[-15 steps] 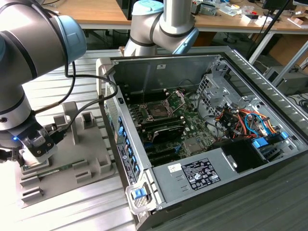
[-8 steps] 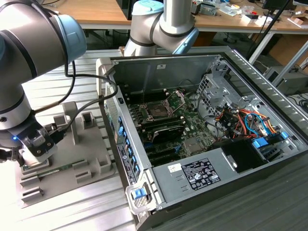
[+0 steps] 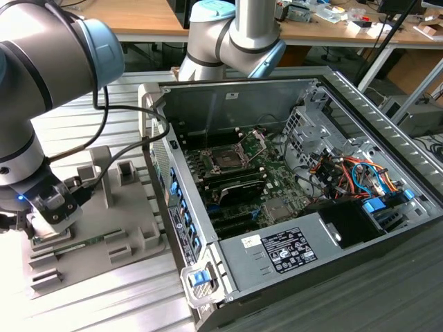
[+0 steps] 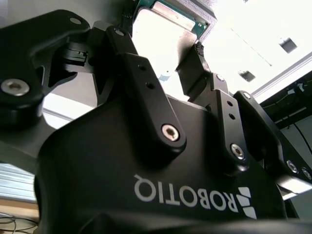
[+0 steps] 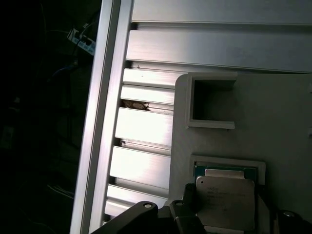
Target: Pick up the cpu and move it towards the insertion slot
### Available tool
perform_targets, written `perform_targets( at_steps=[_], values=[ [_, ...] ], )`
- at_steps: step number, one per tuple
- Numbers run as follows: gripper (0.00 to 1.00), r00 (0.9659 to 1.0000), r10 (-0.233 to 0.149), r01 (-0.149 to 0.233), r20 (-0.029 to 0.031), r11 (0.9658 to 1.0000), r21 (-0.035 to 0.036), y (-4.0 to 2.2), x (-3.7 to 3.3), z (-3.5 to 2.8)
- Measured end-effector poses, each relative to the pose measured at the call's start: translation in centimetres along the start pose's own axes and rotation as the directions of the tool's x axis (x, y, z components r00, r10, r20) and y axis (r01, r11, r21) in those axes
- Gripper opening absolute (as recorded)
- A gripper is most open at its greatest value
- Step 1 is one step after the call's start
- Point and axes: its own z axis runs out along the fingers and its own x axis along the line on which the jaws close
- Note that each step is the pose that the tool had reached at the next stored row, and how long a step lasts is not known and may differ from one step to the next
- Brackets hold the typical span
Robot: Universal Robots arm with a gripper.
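Note:
The cpu [image 5: 225,201], a flat silvery square, lies in a shallow recess of the grey fixture plate [image 5: 273,112]. My gripper [image 5: 234,219] is down over it, open, with a black finger on either side of the chip and a gap on one side. In the second wrist view the cpu [image 4: 163,29] shows bright between the two fingers [image 4: 127,53]. In the exterior view my gripper [image 3: 48,220] sits low over the fixture plate [image 3: 104,232] at the exterior view's left. The insertion slot [image 3: 225,158] is inside the open computer case, its silver bracket [image 3: 257,142] hinged up.
The open computer case [image 3: 277,270] stands to the exterior view's right of the plate, its side wall [image 3: 166,180] between plate and motherboard. Drive cage and coloured cables [image 3: 346,173] fill its right half. Raised grey blocks [image 3: 128,171] stand on the plate. Ribbed aluminium table [image 5: 146,131].

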Motion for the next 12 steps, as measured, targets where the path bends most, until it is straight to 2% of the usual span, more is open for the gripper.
perform_targets(
  at_steps=[12],
  values=[
    [0.55, 1.0000, 0.000, 0.000, -0.0001, 1.0000, 0.0000, 0.01, 0.00, -0.42]
  ],
)
